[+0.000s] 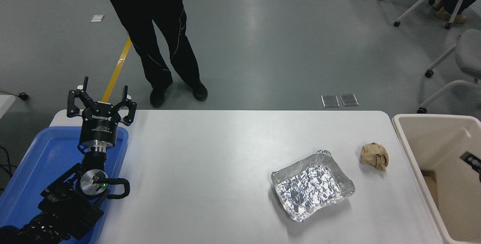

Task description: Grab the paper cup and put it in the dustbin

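Left gripper (101, 99) parked at far left over the blue tray (30, 161), fingers (127, 103) spread wide, holding nothing. Right gripper (474, 161): only a dark tip shows at the right edge, above the dustbin (421, 118); cannot tell how it stands. Paper cup not visible. On the worktop (210, 161): foil tray (312, 185), with the brown paper ball (374, 156) just to its right, near the dustbin.

Beige dustbin (413, 150) stands at the table's right edge, cup unseen
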You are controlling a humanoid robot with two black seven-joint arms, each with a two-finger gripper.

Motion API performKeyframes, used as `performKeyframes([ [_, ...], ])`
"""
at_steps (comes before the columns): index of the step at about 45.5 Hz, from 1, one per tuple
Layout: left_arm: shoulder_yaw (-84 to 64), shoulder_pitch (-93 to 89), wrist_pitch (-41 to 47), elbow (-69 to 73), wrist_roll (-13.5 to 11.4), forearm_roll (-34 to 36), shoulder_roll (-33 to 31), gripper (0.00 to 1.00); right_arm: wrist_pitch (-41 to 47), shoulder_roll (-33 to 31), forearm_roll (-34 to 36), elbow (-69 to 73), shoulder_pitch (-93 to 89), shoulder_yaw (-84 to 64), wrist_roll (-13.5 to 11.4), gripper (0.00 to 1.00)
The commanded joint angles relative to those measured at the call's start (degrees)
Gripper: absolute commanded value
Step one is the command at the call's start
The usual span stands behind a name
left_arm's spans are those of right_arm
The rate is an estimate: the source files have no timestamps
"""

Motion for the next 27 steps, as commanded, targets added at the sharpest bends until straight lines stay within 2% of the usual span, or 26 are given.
performKeyframes([
  [1, 0.0, 0.0, 0.0, -0.1, 0.1, 0.1, -0.1, 0.99, 3.2, -8.7, -6.4, 24.2, 22.3, -15.2, 0.5, 1.00],
  [10, 0.0, 0.0, 0.0, -0.1, 0.1, 0.1, -0.1, 0.99, 4.7, -8.7, -7.0, 48.3, 46.2, -27.9, 0.4, 1.00],
  [18, 0.0, 0.0, -0.1, -0.1, 0.1, 0.1, -0.1, 0.99, 8.8, -7.3, -7.0, 63.7, 62.9, -34.0, 0.3, 1.00],
  [27, -0.1, 0.0, -0.1, -0.1, 0.1, 0.1, -0.1, 0.99, 20.5, -6.0, -7.0, 75.8, 77.9, -34.6, 0.1, 1.00],
])
